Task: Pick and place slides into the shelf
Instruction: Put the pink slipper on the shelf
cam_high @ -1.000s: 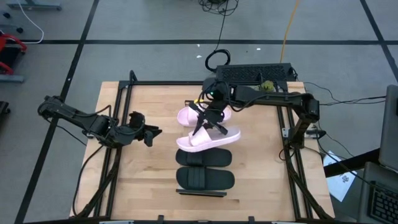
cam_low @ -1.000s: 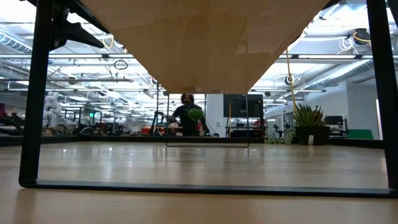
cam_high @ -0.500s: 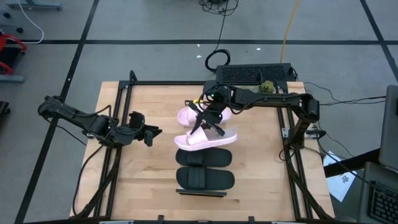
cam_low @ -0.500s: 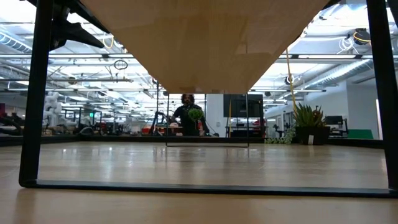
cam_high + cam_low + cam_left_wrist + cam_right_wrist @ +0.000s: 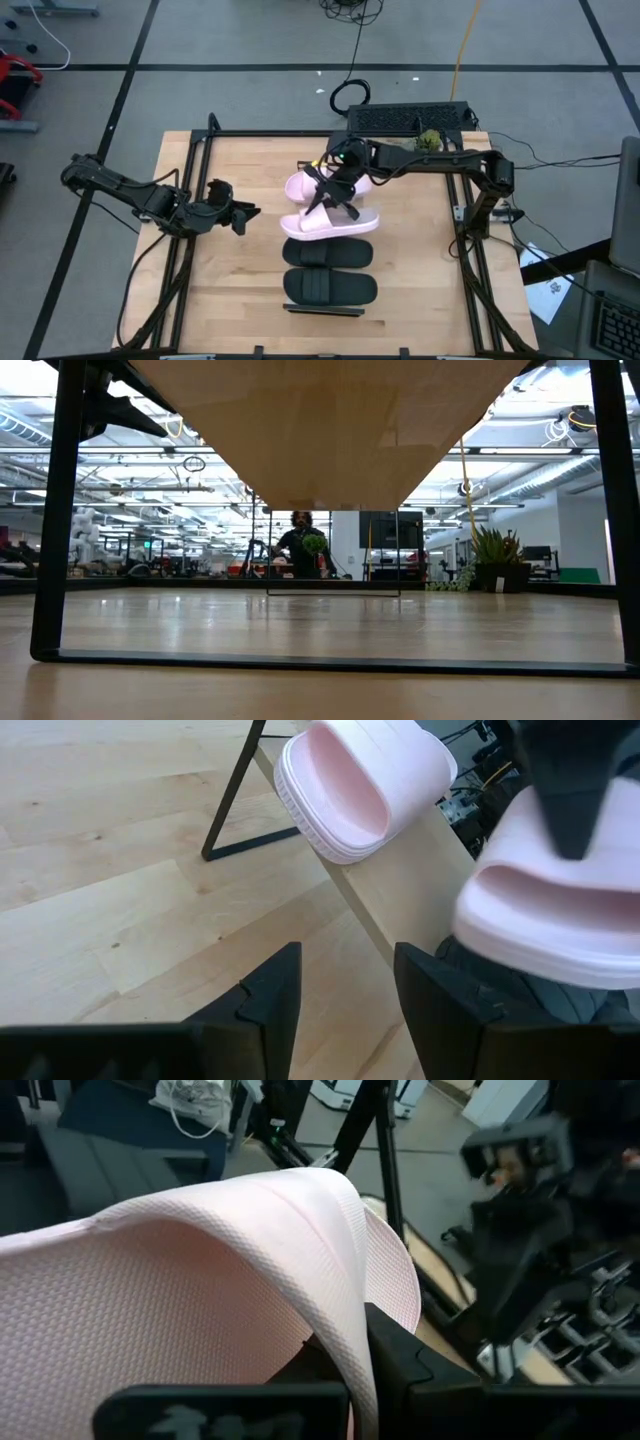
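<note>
**Over the shelf, a pink slide settles lower**

Off to the left of the table, the left gripper point(image 5: 240, 214) hangs high above the wood with its two dark fingers point(image 5: 270, 998) spread apart and nothing between them — it sits where it was a second ago, well clear of the footwear.

Moving right to the middle of the table, the shelf point(image 5: 324, 309) runs front to back under a row of four slides. Farthest from the camera's near edge lies one pink slide point(image 5: 300, 186), flat on the slats; the left wrist view shows it resting on the light-wood board point(image 5: 410, 885) beside the black frame leg.

Next to it, the second pink slide point(image 5: 328, 224) is pinched by its strap in the right gripper point(image 5: 331, 196), whose fingers are pressed tight on the strap. Compared with a second ago, this slide has shifted slightly left and straightened — earlier it sat more tilted, its right end raised; now it lies nearly square, just beside the black pair. The right wrist view is filled by that strap's textured pink surface point(image 5: 200, 1290).

Nearer the front, the two black slides point(image 5: 328, 253) lie side by side on the shelf, unchanged.
</note>
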Tool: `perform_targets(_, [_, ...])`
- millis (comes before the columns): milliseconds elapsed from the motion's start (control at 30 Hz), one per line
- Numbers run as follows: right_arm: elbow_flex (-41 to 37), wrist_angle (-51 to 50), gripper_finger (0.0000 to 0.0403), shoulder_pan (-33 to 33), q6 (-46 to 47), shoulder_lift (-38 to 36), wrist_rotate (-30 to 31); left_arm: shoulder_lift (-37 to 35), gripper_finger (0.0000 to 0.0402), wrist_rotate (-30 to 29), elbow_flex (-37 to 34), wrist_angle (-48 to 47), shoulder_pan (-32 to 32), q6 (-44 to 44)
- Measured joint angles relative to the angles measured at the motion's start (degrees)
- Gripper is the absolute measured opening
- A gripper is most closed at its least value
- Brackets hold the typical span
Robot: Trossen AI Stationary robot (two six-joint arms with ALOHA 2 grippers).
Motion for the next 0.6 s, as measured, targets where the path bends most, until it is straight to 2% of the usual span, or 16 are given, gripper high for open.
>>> perform_targets(133, [-1.87, 0.15, 0.0, 0.0, -0.74, 0.0, 3.01, 0.0, 0.0161, 0.01, 0.0, 0.0, 0.0, 0.04])
perform_targets(600, [-2.05, -0.15, 0.0, -0.76, -1.57, 0.0, 4.42, 0.0, 0.0161, 0.02, 0.0, -0.01, 0.01, 0.11])
